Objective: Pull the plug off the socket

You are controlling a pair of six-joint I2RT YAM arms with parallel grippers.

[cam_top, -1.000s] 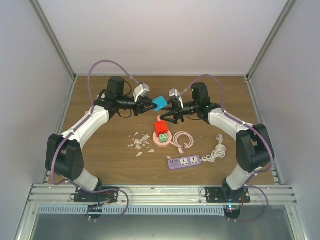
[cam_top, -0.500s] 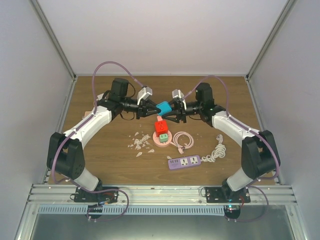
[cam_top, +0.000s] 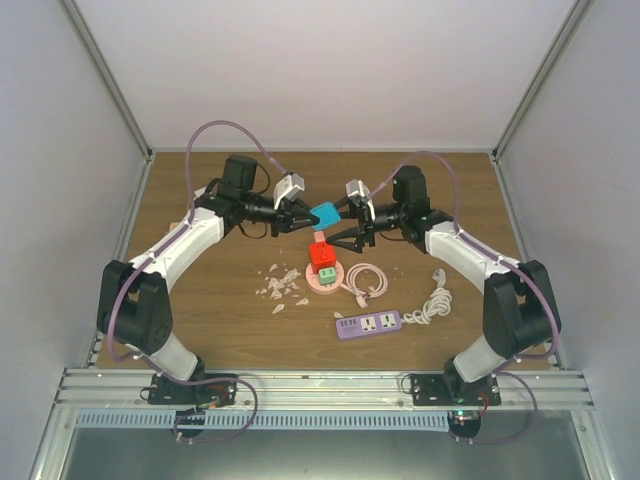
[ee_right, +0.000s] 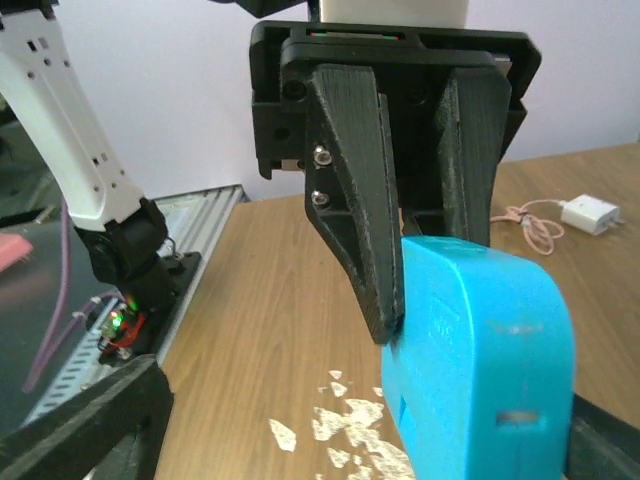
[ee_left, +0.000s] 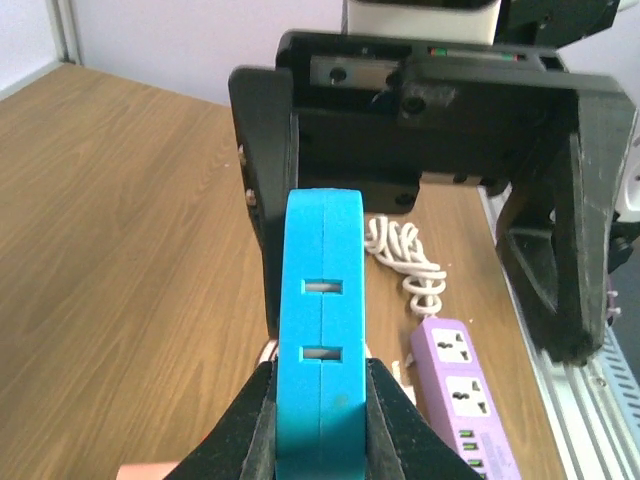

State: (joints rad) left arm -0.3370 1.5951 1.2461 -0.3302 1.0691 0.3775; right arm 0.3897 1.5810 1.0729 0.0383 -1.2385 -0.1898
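A blue socket block (cam_top: 325, 214) with two slots hangs above the table's middle. My left gripper (cam_top: 308, 217) is shut on it, its black fingers (ee_left: 240, 420) pressing both flat sides of the block (ee_left: 320, 330). My right gripper (cam_top: 346, 226) faces it from the right, open. One of the right gripper's fingers (ee_left: 262, 200) stands close beside the block and the other (ee_left: 555, 250) is well clear of it. In the right wrist view the block (ee_right: 480, 350) fills the lower right under the left gripper's fingers (ee_right: 360, 220). No separate plug shows on the block.
Below the grippers a red block (cam_top: 322, 253) and a green one (cam_top: 327, 277) sit on a pink disc (cam_top: 312, 283), next to a coiled pink cable (cam_top: 366, 280). White scraps (cam_top: 282, 285) lie to the left. A purple power strip (cam_top: 368, 324) with a white cord (cam_top: 430, 305) lies nearer.
Both arms shifted a little to the right over the middle. The right gripper narrowed beside the blue block half a second ago and has spread wide again. The left gripper kept its hold.
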